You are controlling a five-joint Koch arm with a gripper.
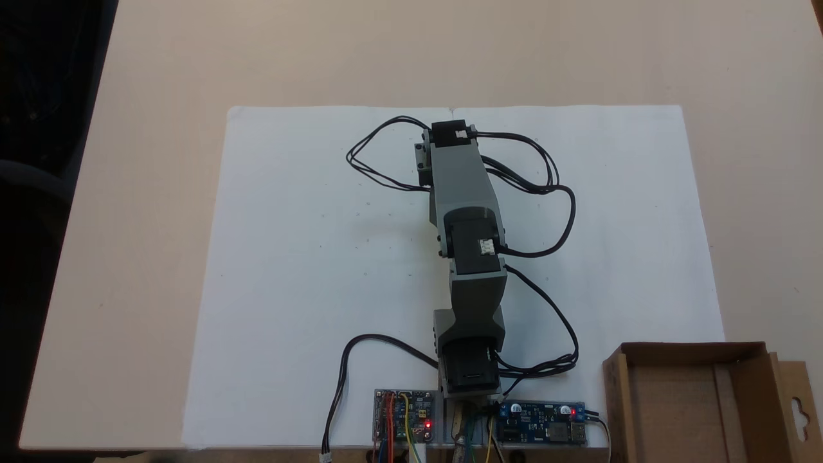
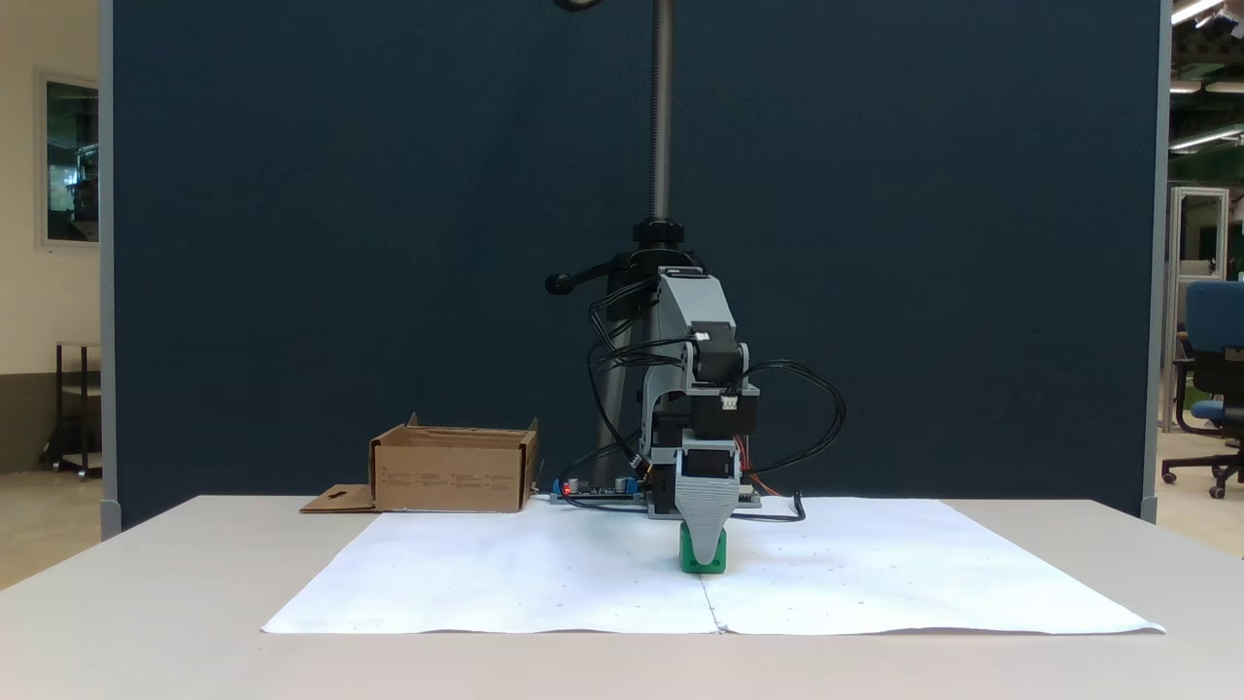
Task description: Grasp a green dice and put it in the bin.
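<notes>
The green dice sits on the white paper near its middle in a fixed view from the front. My gripper points straight down onto it, and a grey tapered finger covers the middle of the dice's front face. The other jaw lies behind this one, so the gap between them is hidden. From above, the arm stretches out over the paper and covers what is under it. The bin, a brown cardboard box, stands beside the arm's base, at the left in the front view.
A white paper sheet covers the middle of the beige table. Circuit boards and black cables sit around the arm's base. The box's flap with a hang-hole lies flat beside it. A metal pole rises behind the arm.
</notes>
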